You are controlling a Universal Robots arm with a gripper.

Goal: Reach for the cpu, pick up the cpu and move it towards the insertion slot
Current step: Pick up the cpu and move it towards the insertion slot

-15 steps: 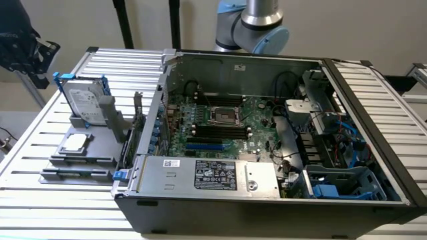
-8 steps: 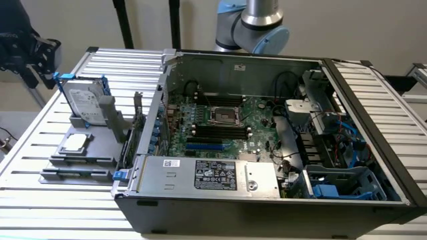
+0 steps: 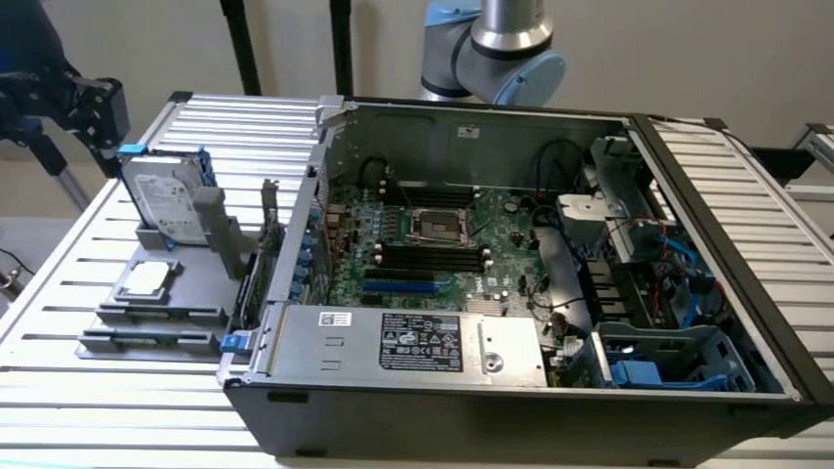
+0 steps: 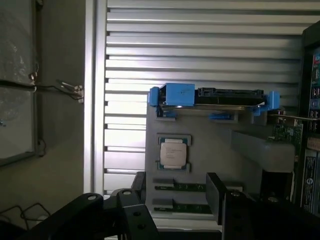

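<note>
The slatted metal desk (image 3: 78, 401) carries an open computer case (image 3: 548, 415) laid on its side, probably so that the green circuit board (image 3: 502, 220) faces up and can be reached from above. Just beside the case, on the exterior view's left, lies a grey holder (image 4: 210, 137). It seems to be there to keep each part in a known place. A hard drive (image 3: 163, 200) in a blue frame stands upright at the holder's far end.

The gripper (image 4: 176, 182) hangs over the holder. Its jaws are spread apart and grip nothing (two memory sticks (image 4: 182, 187) show between them), which I read as a reach not yet finished.

The insertion slot (image 3: 439, 227), a shiny metal frame with a dark centre, sits in the board and is well apart from the chip.

The cpu (image 4: 173, 152) lies flat in a shallow recess of the holder, between the hard drive and the memory sticks, and nothing touches it. It is a small square with a pale silver-grey lid and a thin greenish border, and the faint print on it is too small to read.
</note>
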